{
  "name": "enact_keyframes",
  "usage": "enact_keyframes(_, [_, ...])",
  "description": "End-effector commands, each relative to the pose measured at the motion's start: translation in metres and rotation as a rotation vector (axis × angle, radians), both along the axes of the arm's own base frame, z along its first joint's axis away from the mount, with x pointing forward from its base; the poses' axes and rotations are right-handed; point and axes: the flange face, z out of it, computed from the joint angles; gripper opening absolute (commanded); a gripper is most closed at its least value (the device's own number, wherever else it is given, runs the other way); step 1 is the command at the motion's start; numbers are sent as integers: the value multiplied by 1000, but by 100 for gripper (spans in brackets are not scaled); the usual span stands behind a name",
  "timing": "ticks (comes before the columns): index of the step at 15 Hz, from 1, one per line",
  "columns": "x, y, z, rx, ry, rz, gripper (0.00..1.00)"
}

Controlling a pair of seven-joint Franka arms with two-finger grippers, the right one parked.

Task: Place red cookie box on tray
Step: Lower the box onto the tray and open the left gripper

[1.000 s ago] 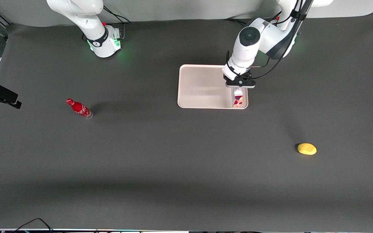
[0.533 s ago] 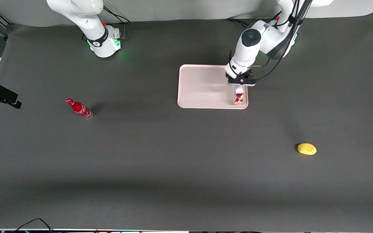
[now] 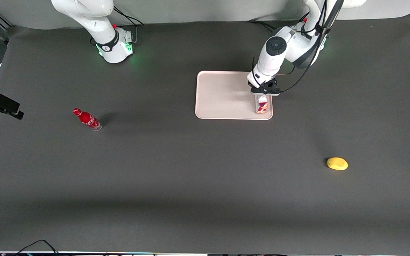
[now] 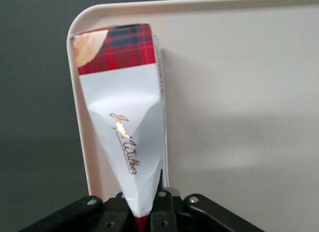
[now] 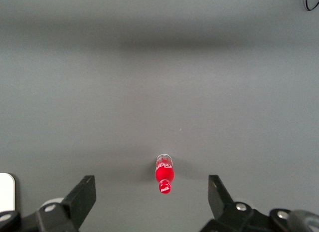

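Currently pinching the red cookie box (image 3: 262, 105) upright in the tool (image 3: 263, 93), low over the tray's (image 3: 222, 96) corner at four o'clock, near its rim.

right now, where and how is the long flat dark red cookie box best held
By its upper end, from straight above, across its thin faces. The long flat dark red cookie box stands on end on the pale pinkish-white tray beside the rim at the working arm's end, so only its top is free. The gripper grips it there.
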Motion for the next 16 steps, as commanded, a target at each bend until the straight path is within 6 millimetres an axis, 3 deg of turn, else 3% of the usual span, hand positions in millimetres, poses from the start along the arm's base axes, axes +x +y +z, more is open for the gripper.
enact_keyframes(1, [1,-1,2,-3,-8,13,74])
enact_keyframes(2, [2,-1,3,-3,-7,14,98])
enact_keyframes(7, [11,0,9,-3,-11,21,100])
enact_keyframes(9, [25,-8,25,25,20,20,100])
enact_keyframes(12, [76,-8,77,70,76,54,100])
enact_keyframes(16, [149,30,175,75,129,32,100])
